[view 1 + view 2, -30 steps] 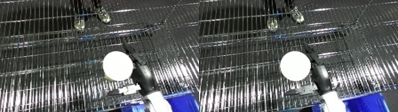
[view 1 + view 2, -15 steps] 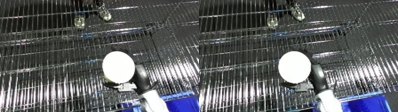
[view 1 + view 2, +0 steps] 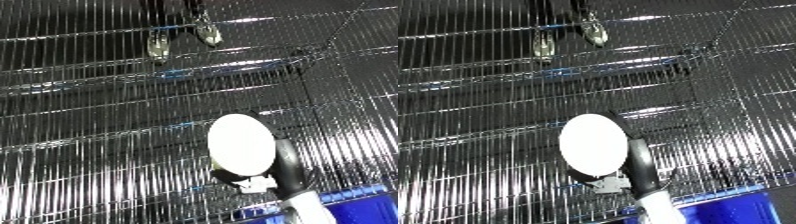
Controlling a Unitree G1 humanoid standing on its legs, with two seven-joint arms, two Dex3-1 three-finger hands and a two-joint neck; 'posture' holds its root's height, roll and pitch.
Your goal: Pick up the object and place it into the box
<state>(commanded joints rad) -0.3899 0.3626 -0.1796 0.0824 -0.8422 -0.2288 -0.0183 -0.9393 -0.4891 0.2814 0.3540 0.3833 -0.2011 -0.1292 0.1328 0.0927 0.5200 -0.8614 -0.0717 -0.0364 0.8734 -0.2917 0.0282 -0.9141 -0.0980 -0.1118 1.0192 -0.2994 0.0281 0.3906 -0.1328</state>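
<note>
Left eye view: one white oval object [image 3: 240, 145] sits at five o'clock of centre, grasped by the right hand [image 3: 286, 167], whose black fingers wrap its right and lower edge and hold it up over the wire-grid surface [image 3: 98, 150], probably ready for carrying. One blue bin [image 3: 355, 197] shows only as a rim at the five o'clock corner, just beside the wrist.

Right eye view: the same single object [image 3: 593, 145] is clasped above the grid; the bin's blue wall [image 3: 727, 207] lies at five o'clock. The left hand appears in neither view.
</note>
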